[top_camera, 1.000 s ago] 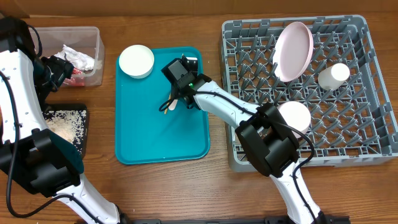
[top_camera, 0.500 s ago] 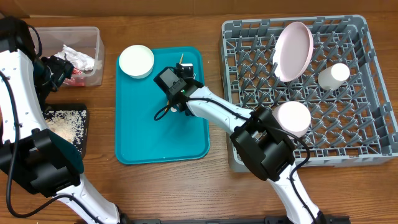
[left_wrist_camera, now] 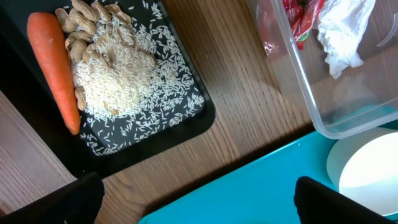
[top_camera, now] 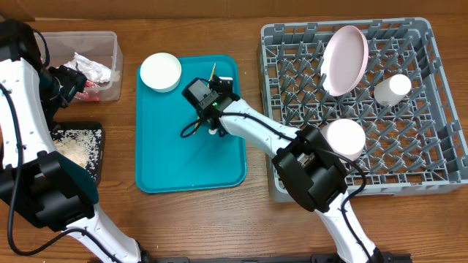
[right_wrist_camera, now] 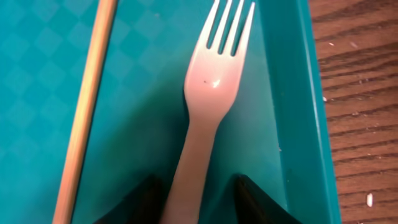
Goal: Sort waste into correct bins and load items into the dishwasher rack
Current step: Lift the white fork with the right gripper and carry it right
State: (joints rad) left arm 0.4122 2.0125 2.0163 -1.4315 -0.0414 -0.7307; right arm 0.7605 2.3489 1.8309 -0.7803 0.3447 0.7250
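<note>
My right gripper [top_camera: 207,97] [right_wrist_camera: 198,202] is low over the teal tray [top_camera: 183,164], open, with a finger on each side of the white fork's [right_wrist_camera: 214,87] handle. The wooden stick [right_wrist_camera: 87,106] [top_camera: 213,71] lies left of the fork. My left gripper [left_wrist_camera: 199,205] [top_camera: 64,82] is open and empty between the black tray [left_wrist_camera: 193,124] and the clear tub [left_wrist_camera: 323,118]. The black tray holds the carrot [left_wrist_camera: 55,68] and grainy scraps [left_wrist_camera: 115,71]. The tub holds the red wrapper [left_wrist_camera: 297,15] and napkin [left_wrist_camera: 339,31].
One white bowl [top_camera: 160,71] sits at the teal tray's back left corner. The grey rack [top_camera: 431,146] on the right holds the plate [top_camera: 345,58], the cup [top_camera: 392,88] and the other bowl [top_camera: 345,137]. The fork lies close to the teal tray's raised edge [right_wrist_camera: 292,93].
My right gripper has shifted a little nearer over the teal tray. The stick's end now shows beyond the gripper. The left arm has not moved.
</note>
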